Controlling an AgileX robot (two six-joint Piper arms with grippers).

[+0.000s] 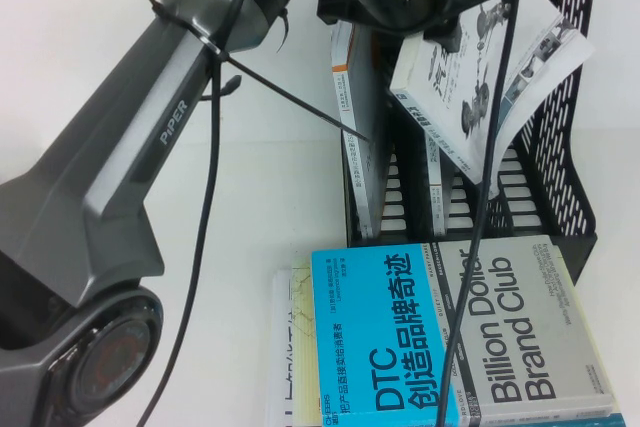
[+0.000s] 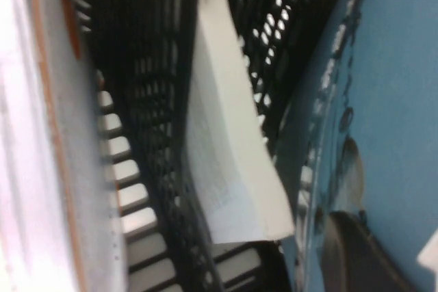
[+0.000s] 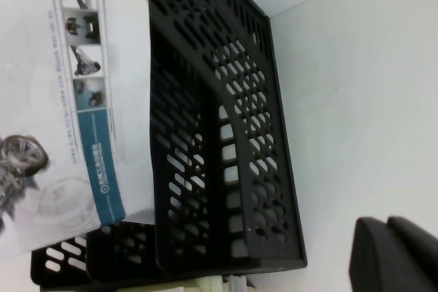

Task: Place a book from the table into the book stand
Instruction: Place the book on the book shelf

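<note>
The left gripper (image 1: 455, 22) gripped the book (image 1: 470, 77) above the book stand (image 1: 560, 147), its long axis tilted, spine angled downward. The right gripper (image 3: 400, 258) sat beside the stand; finger state indiscernible.

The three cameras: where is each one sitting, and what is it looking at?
High view: raised on the robot's side, looking down at the table, book stand and left arm holding the book.
Left wrist view: on the left arm, facing into the stand's slots; book's blue back close, left gripper dark at the edge.
Right wrist view: beside the stand; right gripper in the corner.
All three share stand and book.
</note>
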